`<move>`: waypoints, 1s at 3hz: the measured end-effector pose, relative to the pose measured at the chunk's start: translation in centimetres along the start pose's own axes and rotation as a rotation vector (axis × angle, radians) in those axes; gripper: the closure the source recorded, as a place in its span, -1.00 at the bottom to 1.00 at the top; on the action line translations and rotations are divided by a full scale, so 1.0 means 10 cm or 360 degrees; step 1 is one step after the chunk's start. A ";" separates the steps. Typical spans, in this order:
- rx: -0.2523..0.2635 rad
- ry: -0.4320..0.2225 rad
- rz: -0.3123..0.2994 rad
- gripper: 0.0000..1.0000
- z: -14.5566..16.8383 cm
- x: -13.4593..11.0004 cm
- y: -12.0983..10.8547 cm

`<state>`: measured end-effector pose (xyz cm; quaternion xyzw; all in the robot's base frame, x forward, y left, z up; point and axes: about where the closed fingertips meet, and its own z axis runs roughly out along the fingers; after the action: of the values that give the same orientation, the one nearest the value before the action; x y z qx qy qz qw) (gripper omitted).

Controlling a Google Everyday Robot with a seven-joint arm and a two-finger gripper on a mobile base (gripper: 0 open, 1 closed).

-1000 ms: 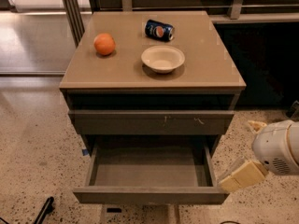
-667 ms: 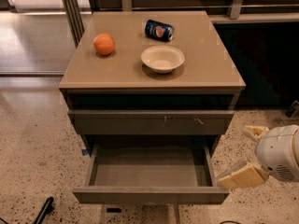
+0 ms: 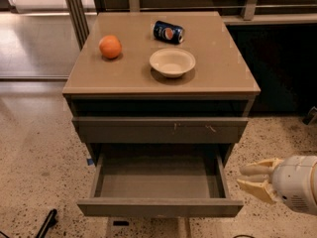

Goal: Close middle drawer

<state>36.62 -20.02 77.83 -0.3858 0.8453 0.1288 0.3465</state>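
The middle drawer (image 3: 158, 208) is pulled out towards me, and its flat grey-brown interior (image 3: 158, 180) is empty. Its slim plain front panel runs along the bottom of the view. My gripper (image 3: 254, 179) is at the lower right, just beside the drawer's right front corner and a little above the panel, not touching it. Its two pale fingers (image 3: 257, 169) point left at the drawer with a small gap between them and hold nothing.
Above the open drawer is a taller shut drawer front (image 3: 158, 129) with small pale scratches. On the cabinet top (image 3: 223, 78) lie an orange (image 3: 110, 47), a tipped blue soda can (image 3: 168, 32) and a pale bowl (image 3: 172, 62). Speckled floor surrounds the cabinet.
The view of the cabinet has not changed. My gripper has turned so both fingers now point left at the drawer's right front corner and look closer together. The drawer has not moved.
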 end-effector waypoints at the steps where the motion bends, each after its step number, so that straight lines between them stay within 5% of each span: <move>1: -0.0001 0.0001 -0.0002 0.76 0.00 0.00 0.00; 2: -0.0001 0.0001 -0.0002 1.00 0.00 0.00 0.00; 3: 0.0001 0.0001 -0.0006 1.00 0.00 -0.01 0.01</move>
<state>36.60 -19.95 77.91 -0.3873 0.8447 0.1277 0.3466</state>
